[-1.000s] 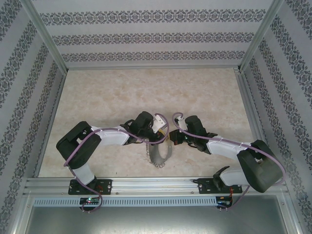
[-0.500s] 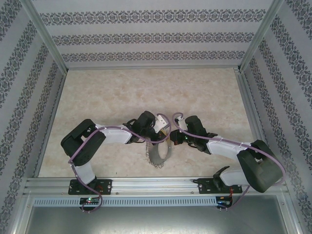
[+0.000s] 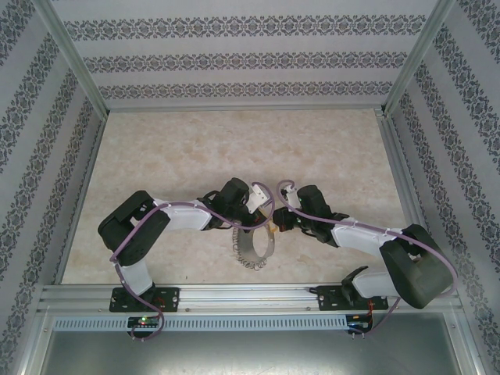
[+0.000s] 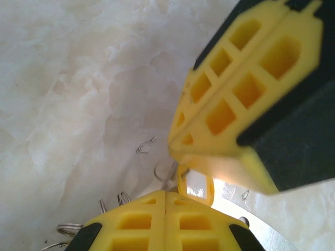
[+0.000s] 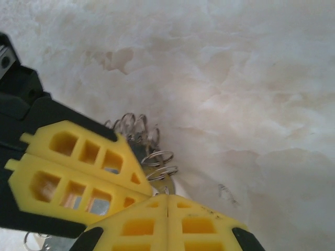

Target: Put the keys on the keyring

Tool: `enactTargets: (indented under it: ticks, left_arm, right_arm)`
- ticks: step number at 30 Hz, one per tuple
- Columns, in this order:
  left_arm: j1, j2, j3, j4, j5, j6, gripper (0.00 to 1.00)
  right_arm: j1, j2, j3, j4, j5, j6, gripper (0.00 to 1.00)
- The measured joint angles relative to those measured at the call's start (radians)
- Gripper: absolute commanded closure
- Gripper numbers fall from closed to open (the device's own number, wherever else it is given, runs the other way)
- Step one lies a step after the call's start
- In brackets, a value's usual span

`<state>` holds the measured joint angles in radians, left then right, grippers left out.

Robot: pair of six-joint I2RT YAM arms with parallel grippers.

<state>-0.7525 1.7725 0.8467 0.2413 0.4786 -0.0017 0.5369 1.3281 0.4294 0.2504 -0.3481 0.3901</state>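
Both closed tight: left gripper [image 4: 166, 194] and right gripper [image 5: 167, 198] meet tip-to-tip just above the keyring [image 3: 251, 251], key [image 4: 198, 184] between them, holder unclear; threading step, next needs its eye aligned onto the wire.

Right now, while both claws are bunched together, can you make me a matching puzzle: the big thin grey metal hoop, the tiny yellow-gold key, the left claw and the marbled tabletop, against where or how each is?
Things:
1. large thin grey metal keyring hoop
2. tiny yellow-gold key piece
3. left gripper, yellow-fingered
4. pale marbled tabletop

Places or states:
A. shut
B. between the left gripper and the right gripper
C. fringed with small wire rings
D. beneath both arms

Pairs: 1-C, 2-B, 3-A, 4-D.
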Motion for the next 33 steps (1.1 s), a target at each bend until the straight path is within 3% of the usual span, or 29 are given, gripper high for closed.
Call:
enactTargets:
  ticks: [14,20,33]
  left_arm:
    - [0.002,-0.048,-0.038,0.006,-0.019,-0.002,1.00]
    - [0.002,-0.057,-0.040,0.005,-0.016,-0.006,0.83]
    - [0.002,-0.058,-0.063,0.006,0.005,-0.043,0.83]
  right_arm:
    - [-0.038,0.016,-0.013,-0.041,0.038,0.027,1.00]
    - [-0.038,-0.001,-0.013,-0.040,0.033,0.026,1.00]
    - [-0.038,-0.004,-0.013,-0.037,0.033,0.026,1.00]
